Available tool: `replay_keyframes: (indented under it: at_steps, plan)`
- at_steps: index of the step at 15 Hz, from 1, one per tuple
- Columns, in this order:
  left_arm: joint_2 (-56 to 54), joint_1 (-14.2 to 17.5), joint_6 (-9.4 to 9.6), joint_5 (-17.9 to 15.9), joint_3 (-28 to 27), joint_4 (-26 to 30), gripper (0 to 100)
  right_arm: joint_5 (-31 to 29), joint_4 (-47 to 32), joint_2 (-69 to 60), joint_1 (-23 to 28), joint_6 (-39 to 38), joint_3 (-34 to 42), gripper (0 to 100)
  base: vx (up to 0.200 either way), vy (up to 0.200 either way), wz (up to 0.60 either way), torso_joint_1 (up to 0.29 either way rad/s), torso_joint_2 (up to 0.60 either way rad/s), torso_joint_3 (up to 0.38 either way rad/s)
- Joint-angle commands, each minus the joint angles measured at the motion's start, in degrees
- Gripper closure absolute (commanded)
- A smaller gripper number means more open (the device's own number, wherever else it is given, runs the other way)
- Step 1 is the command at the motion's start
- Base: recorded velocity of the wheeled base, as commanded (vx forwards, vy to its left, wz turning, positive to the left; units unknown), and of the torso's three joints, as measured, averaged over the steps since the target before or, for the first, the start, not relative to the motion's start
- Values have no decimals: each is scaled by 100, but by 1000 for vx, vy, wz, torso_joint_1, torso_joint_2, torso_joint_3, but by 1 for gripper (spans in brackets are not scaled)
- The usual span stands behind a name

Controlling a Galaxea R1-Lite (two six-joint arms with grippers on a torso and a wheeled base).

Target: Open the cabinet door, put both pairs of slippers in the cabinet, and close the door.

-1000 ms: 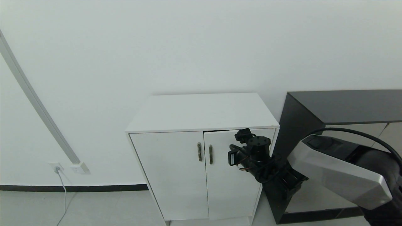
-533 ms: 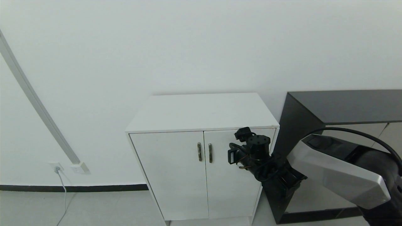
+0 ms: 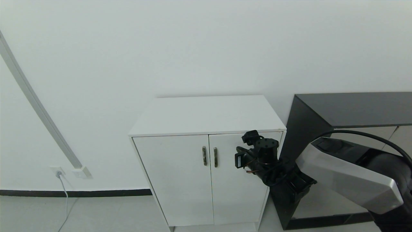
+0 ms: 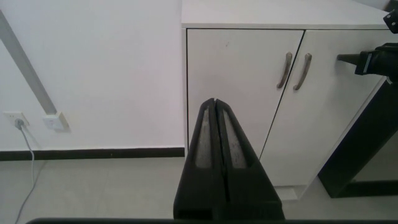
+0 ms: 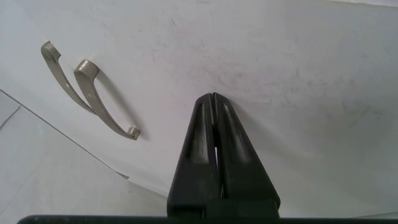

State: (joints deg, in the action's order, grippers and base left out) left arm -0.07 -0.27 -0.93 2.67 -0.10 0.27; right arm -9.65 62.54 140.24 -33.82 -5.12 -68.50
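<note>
1. A grey cable duct slants down the white wall to a white wall socket near the floor, with a thin cable plugged in and hanging from it.
2. The left gripper hangs in the air, well apart from the cabinet and aimed toward its left door. Its two black fingers are pressed together, with nothing between them.
3. The white rectangular wooden cabinet stands against the wall. Its left door and right door both lie closed, and two curved metal handles sit side by side at the centre seam.
4. The right gripper has its fingers closed on nothing. Its tips meet the upper face of the right door, beside the handles.
5. A glossy black sideboard stands just beside the cabinet's right side.
</note>
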Motion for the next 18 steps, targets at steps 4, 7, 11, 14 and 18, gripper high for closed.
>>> replay_keyframes:
  at_steps: [4,7,11,14,18]
  plan:
    - [7,0,-4,-3,1,0,100,-1,-5,56,-2,29,-41,100,0,0,0,0,0,0]
    - [7,0,-4,-3,1,0,100,-10,-5,56,7,37,-85,100,0,0,0,0,0,0]
    - [7,0,-4,-3,1,0,100,-10,4,3,7,46,-41,100,0,0,0,0,0,0]
    - [7,0,5,-3,1,0,100,7,83,-454,-64,29,645,100,0,0,0,0,0,0]
    - [7,0,5,-3,1,0,100,-1,373,-1148,-239,29,1576,100,0,0,0,0,0,0]
